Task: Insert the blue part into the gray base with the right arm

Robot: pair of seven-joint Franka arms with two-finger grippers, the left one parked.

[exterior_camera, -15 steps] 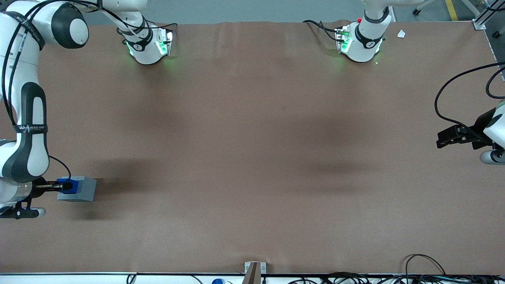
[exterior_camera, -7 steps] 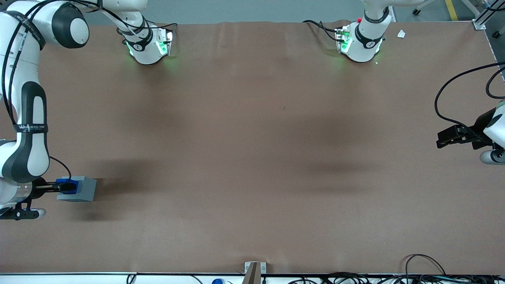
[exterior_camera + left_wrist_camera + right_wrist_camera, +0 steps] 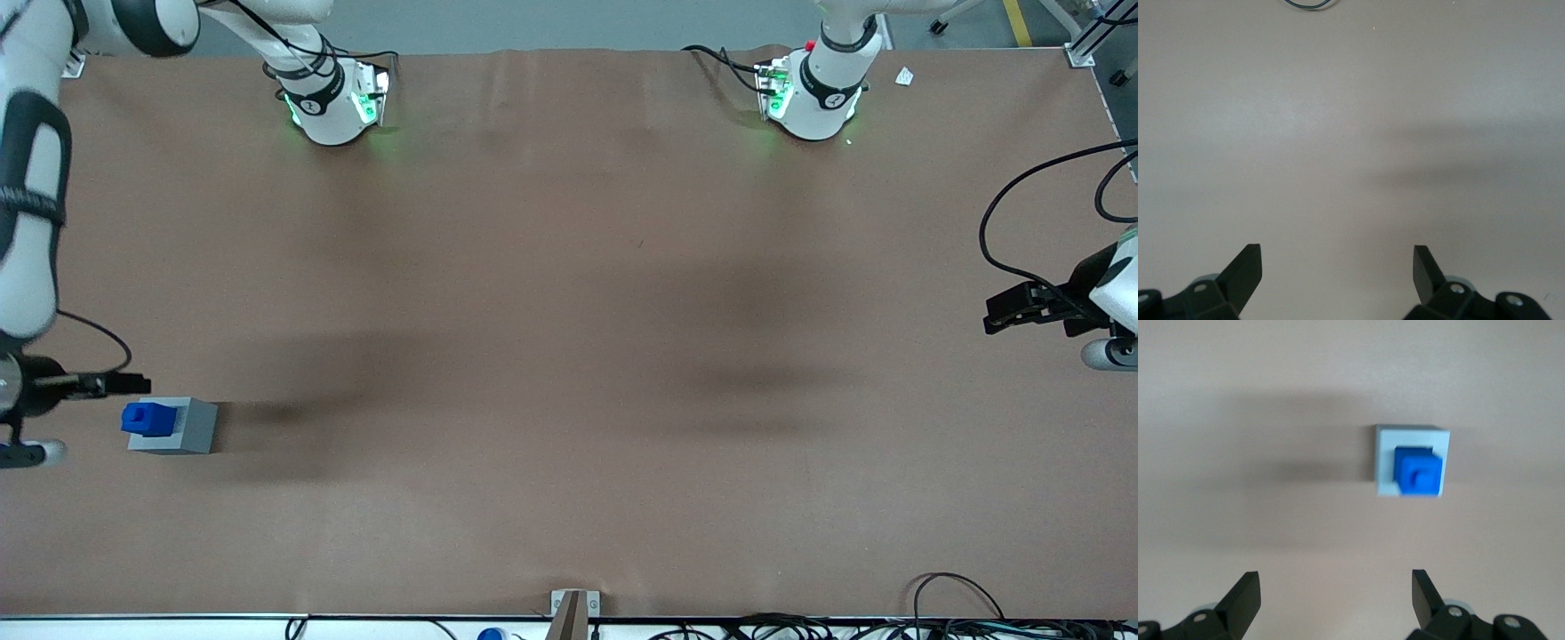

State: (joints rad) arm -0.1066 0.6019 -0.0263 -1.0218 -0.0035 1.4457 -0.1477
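Observation:
The gray base sits on the brown table at the working arm's end. The blue part stands in its top recess and sticks up out of it. In the right wrist view the blue part sits in the gray base, well below the fingers. My right gripper hangs above the table, raised clear of the block and slightly farther from the front camera than it. It is open and empty; its two black fingertips stand wide apart.
The two arm bases stand along the table edge farthest from the front camera. Cables run along the near edge. A small bracket sits at the middle of the near edge.
My gripper has let go of the blue part and risen away from the block. The blue part stays seated in the gray base. The arm has swung up and outward.

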